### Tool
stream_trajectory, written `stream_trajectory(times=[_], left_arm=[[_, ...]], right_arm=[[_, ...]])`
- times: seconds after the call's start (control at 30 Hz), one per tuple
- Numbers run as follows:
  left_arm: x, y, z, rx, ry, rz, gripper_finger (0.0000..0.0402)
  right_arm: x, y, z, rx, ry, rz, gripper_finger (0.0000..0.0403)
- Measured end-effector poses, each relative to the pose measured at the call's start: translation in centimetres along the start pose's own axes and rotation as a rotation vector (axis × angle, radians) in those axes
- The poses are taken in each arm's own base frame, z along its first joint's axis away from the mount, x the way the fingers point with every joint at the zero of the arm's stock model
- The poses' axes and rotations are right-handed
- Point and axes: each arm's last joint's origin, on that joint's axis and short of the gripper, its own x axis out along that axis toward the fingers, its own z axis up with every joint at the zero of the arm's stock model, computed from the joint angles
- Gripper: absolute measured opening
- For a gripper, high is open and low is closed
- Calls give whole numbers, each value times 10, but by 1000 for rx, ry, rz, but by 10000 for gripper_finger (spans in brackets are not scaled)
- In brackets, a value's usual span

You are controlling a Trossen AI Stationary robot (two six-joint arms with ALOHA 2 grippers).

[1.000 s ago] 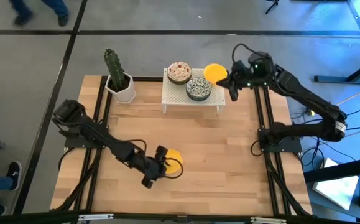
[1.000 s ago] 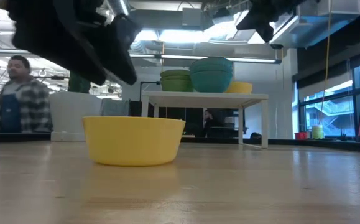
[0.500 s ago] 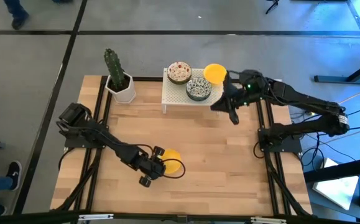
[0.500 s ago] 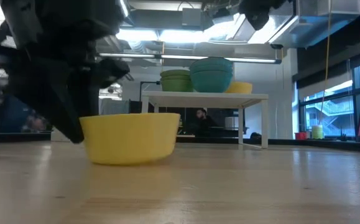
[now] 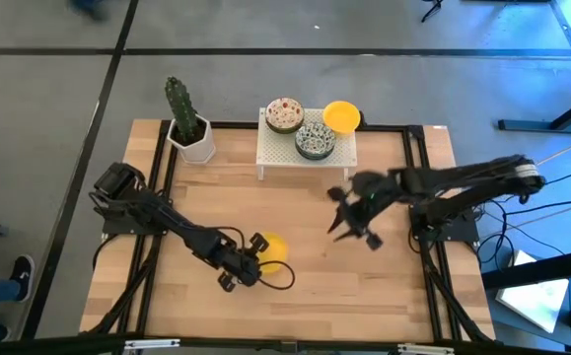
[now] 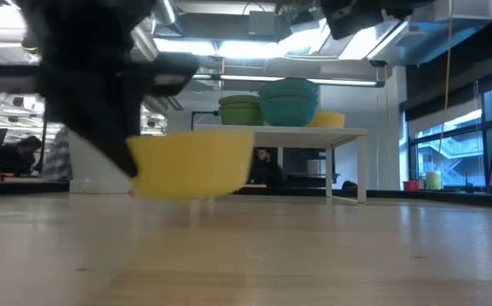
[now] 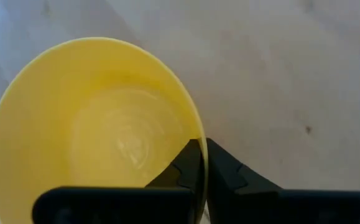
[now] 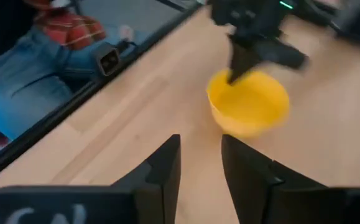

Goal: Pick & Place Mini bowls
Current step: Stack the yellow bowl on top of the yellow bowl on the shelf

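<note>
While the wooden table [image 5: 364, 286] carries everything else, the job at this instant sits at its near-left part, where the left gripper [image 5: 249, 268] has its fingers [image 7: 189, 168] pinched on the rim of a yellow bowl [image 5: 270, 248], one finger inside the wall and one outside. Seen from table height, the bowl [image 6: 193, 163] looks to hang just clear of the wood, tipped only a little. Behind this pincer, at the far edge of the table, a small white stand [image 5: 306, 158] holds a speckled reddish bowl stack [image 5: 284, 114] and a blue-green patterned stack [image 5: 315, 140], with another yellow bowl [image 5: 341, 115] at the stand's far-right corner. A white cactus pot [image 5: 192, 138] stands farther back, off to the pincer's left.

The right gripper [image 5: 352, 219] hovers over mid-table, off to the right of the held bowl, its fingers [image 8: 166, 163] spread with a clear gap and nothing between them.

A rim pinch is a thin hold, I judge, so the lift should go straight up and slowly, keeping the bowl level so it cannot swing or slip. Carrying it toward the right gripper at mid-table, the arm should let go of it there for that gripper to take.
</note>
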Motion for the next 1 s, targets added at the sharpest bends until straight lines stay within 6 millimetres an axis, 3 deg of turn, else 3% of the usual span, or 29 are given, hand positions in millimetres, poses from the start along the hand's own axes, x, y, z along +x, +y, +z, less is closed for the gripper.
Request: stream_trajectory(times=[0.2, 0.43, 0.63, 0.83, 1.0], left_arm=[[-3, 26, 13, 55, -148, -115, 4], [0, 45, 8, 81, -200, -147, 3], [0, 49, 10, 78, -260, -184, 3], [-1, 48, 10, 96, -275, -197, 3], [-1, 48, 10, 96, -275, -197, 3]], right_arm=[[55, 15, 7, -168, 26, 47, 124], [107, 23, 5, -271, 180, 54, 134], [131, 15, 6, -337, 250, -9, 153], [153, 11, 6, -340, 281, 41, 176], [163, 11, 3, -352, 289, 83, 156]])
